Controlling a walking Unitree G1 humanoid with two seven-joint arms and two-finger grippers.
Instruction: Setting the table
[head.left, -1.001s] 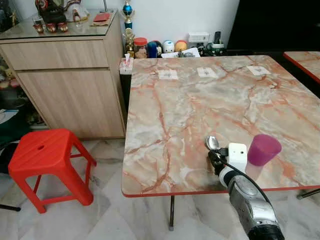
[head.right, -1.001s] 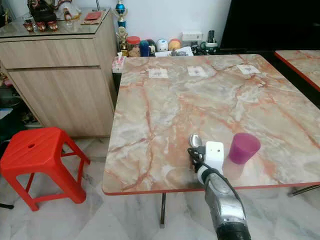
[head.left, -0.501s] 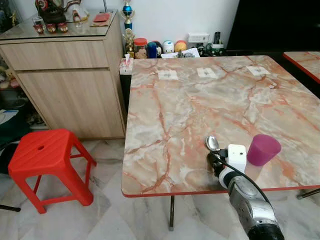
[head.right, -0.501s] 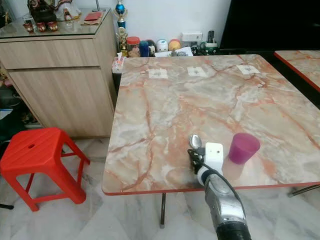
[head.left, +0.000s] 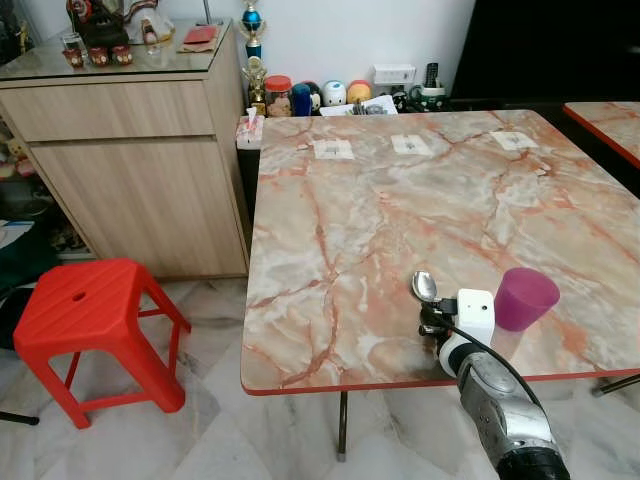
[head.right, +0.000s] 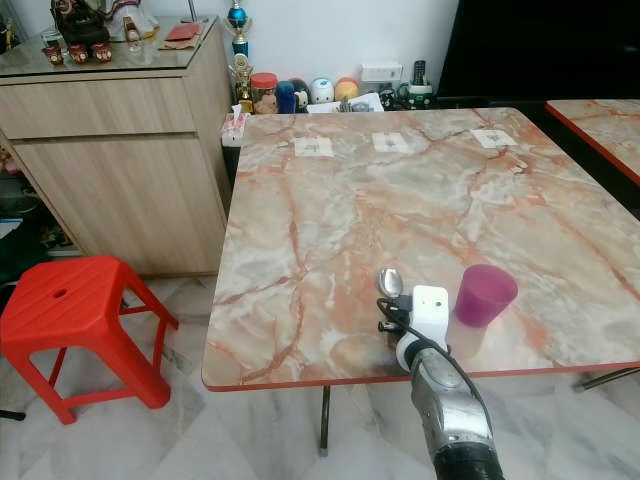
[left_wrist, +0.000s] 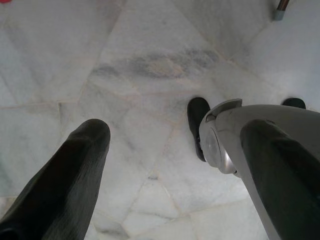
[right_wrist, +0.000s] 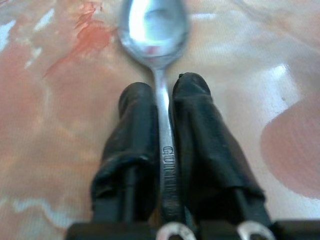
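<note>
Near the front edge of the pink marble table, the right gripper jaws stay pinched on the shiny silver metal spoon. Nothing has moved, so the spoon seems not yet let go. The purple plastic cup stands at 3 o'clock.

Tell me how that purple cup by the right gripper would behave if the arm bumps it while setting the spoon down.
The purple cup looks like thin plastic, so probably light and easy to shove. It stands upright on its narrower base, so it could slide on the glossy marble table or tip. The right gripper has its fingers shut on the spoon just beside it.
</note>
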